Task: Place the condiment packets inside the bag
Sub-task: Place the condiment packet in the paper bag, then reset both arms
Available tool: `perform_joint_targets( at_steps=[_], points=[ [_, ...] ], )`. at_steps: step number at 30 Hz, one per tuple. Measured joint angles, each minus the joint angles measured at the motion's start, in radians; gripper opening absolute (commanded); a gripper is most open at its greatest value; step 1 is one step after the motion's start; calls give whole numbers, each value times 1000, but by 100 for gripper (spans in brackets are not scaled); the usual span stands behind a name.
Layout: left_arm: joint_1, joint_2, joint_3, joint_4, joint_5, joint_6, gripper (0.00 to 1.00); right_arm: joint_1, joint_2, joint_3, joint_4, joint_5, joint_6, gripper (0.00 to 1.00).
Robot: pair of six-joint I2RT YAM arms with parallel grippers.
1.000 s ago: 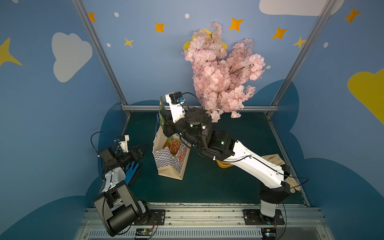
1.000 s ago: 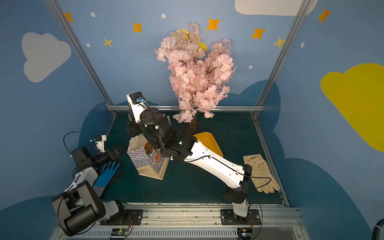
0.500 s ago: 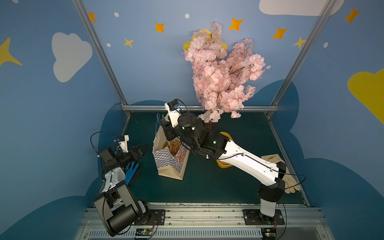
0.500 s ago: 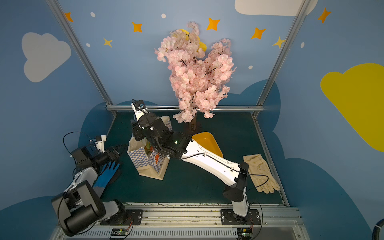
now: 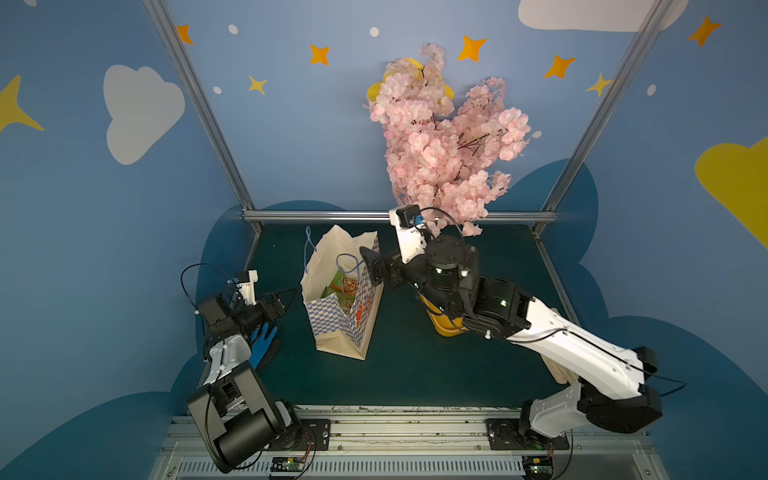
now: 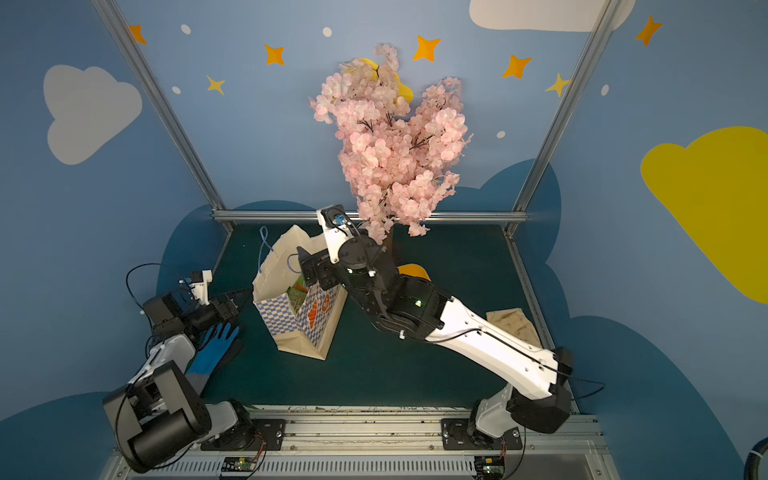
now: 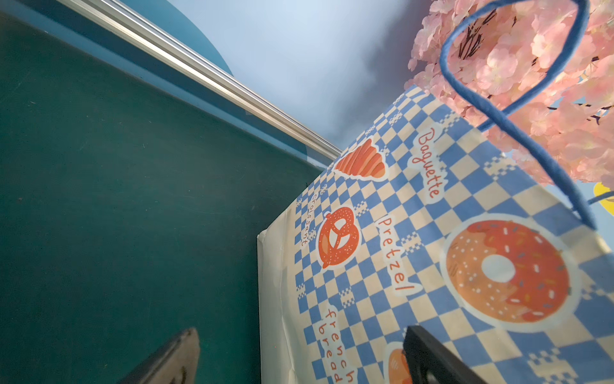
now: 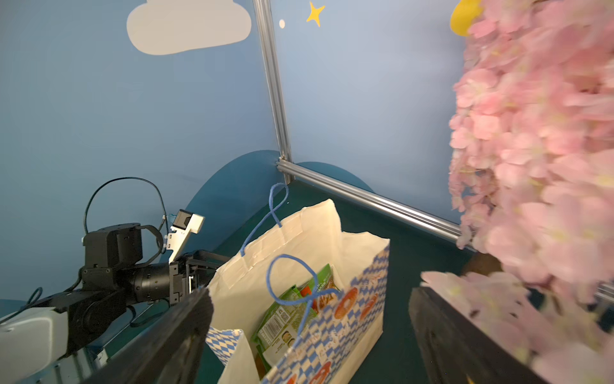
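Several condiment packets (image 8: 285,309): green pouches propped on edge inside the bag (image 5: 332,324), against its checkered wall; none shows on the desk (image 5: 415,374).
Bag: upright on the desk with its mouth spread wide, likely so that pouches can drop straight in.
Right tool (image 5: 368,266): jaws wide apart and empty, at the bag's rim on the side facing the yellow tub (image 5: 442,328).
Left tool (image 5: 286,299): jaws apart, aimed at the bag's outer wall and just beside it; I cannot tell whether it touches. It is probably posted there to steady the light paper.
Yellow tub: mostly hidden under the right arm (image 5: 561,345), so it is unclear whether any pouches remain in it.
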Motion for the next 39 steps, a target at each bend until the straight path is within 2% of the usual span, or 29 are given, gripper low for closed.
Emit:
perform_joint_targets(
  at_steps=[3, 7, 12, 16, 21, 26, 35, 39],
  points=[
    [-11, -9, 0, -4, -29, 9, 100, -68, -176, -227, 1, 27, -8, 98],
    [-52, -16, 0, -16, -83, 35, 100, -253, -360, -476, -21, 39, 11, 98],
    [-152, -15, 0, -16, -197, 57, 100, -516, -541, -748, -8, 76, 32, 98],
    [-274, -12, -29, 41, -325, 85, 100, -647, -619, -980, 143, 140, 16, 98],
    [-417, 6, -122, 188, -492, 106, 100, -734, -584, -1193, 367, 230, -46, 98],
    [-484, 47, -220, 428, -629, 110, 100, -865, -473, -1219, 460, 228, -78, 98],
    [-506, 206, -235, 653, -740, 117, 100, -997, -317, -1416, 813, 60, -142, 98],
    [-513, 218, -235, 683, -760, 117, 100, -1031, -220, -1445, 972, -33, -167, 98]
  ],
)
